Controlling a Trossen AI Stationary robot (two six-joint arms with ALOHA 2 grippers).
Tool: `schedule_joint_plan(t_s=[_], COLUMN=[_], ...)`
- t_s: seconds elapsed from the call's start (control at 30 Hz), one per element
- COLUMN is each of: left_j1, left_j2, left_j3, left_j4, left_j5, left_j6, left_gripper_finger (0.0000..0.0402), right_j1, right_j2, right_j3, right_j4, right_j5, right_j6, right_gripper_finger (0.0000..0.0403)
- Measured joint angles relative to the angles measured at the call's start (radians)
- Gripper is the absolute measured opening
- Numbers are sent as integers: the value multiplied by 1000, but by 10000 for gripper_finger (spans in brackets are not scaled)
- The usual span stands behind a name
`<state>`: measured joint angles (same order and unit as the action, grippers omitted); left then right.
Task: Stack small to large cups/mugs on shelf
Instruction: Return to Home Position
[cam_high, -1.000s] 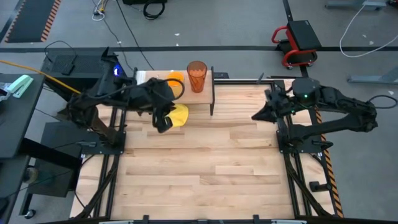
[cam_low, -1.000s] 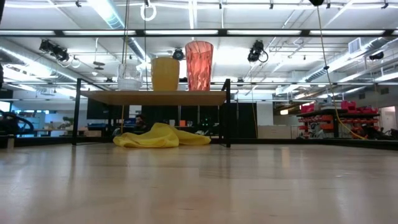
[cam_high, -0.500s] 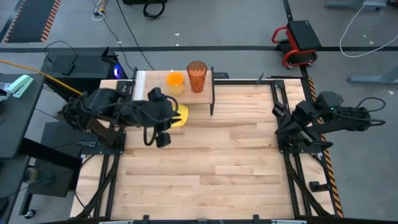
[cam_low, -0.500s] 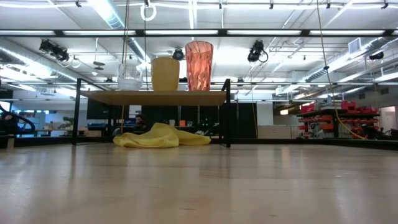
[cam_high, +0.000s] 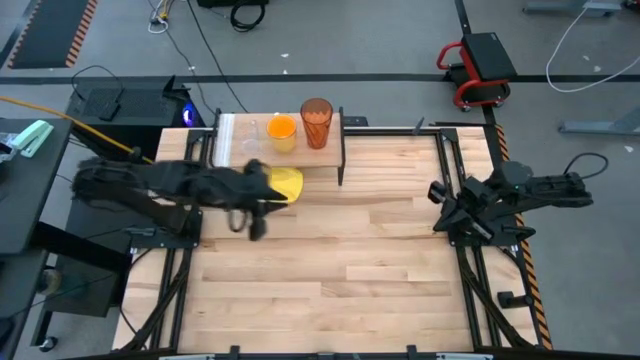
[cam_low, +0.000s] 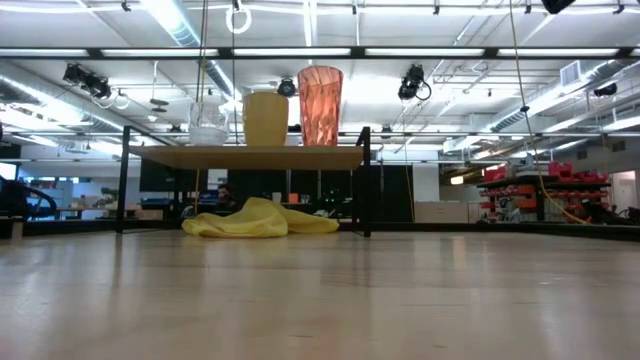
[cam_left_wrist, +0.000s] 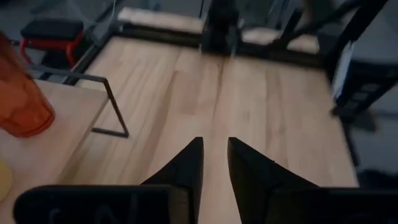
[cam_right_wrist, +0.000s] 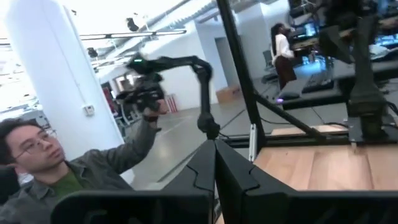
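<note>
On the shelf (cam_high: 232, 130) at the table's far left stand a small clear glass (cam_low: 208, 128), an orange mug (cam_high: 281, 130) and a taller amber tumbler (cam_high: 316, 122), in a row on their bases. The tumbler (cam_left_wrist: 22, 102) also shows in the left wrist view. My left gripper (cam_high: 258, 215) hangs over the table on the near side of the shelf, open with nothing between its fingers (cam_left_wrist: 189, 165). Over the table's right edge my right gripper (cam_high: 437, 192) is shut and touches nothing.
A yellow cloth (cam_high: 285, 183) lies crumpled on the tabletop, partly under the shelf's near edge. Bare planks (cam_high: 340, 270) stretch across the middle and near side. In the right wrist view a person (cam_right_wrist: 62, 174) sits beside the table.
My left gripper has drawn back from over the shelf toward the table's near side and has sunk, uncovering the glass and mug. My right arm has folded back toward the right edge and come down. The three vessels have stayed in place.
</note>
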<state>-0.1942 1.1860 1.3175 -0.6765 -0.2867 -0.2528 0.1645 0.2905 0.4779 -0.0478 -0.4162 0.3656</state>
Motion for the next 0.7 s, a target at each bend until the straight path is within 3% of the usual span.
schedule_joint_plan(t_s=[0.2,0.37,0.7], left_j1=[11,10,10], left_j2=[-351,-577,-898], left_j3=[-365,-611,-940], left_j4=[296,427,631], left_j5=[3,4,57], left_j6=[3,8,30], left_gripper_finger=[74,77,81], right_j1=[9,9,31], right_j2=[-6,-73,-164], right_j3=[-1,2,-185], right_j4=[57,85,269], right_j5=[-12,-15,-16], right_j6=[-46,-55,-24], right_gripper_finger=[12,12,15])
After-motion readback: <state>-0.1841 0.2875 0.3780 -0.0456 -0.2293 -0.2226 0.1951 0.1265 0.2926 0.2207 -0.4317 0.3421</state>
